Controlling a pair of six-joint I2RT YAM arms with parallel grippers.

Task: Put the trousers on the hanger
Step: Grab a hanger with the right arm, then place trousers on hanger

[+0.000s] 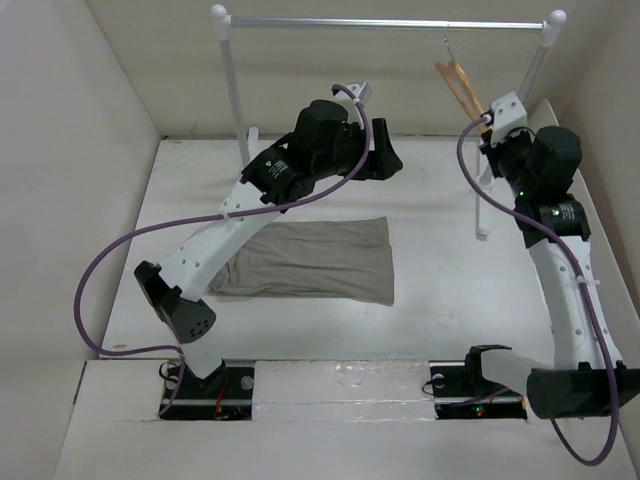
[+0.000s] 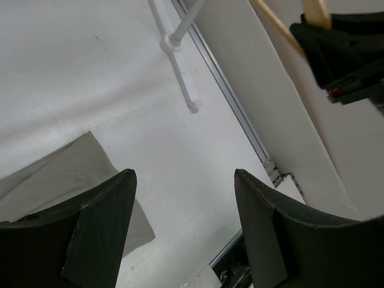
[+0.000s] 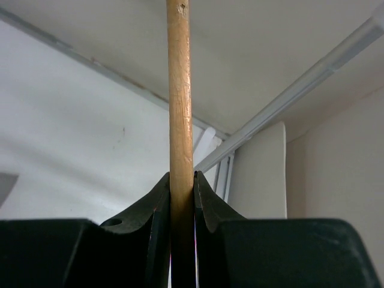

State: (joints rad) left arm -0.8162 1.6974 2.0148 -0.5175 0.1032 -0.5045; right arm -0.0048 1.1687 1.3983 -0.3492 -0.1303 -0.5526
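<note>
Wooden hanger [image 3: 180, 102] half-hidden in right pincer [image 3: 182, 187]

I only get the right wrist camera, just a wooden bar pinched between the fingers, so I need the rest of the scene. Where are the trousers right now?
Observer: The trousers lie folded flat on the table in front of the left arm. No part of them is on the hanger.
Operator: Is the left gripper holding them?
Observer: No. The left gripper is open with nothing between its fingers, raised clear of the cloth.
</note>
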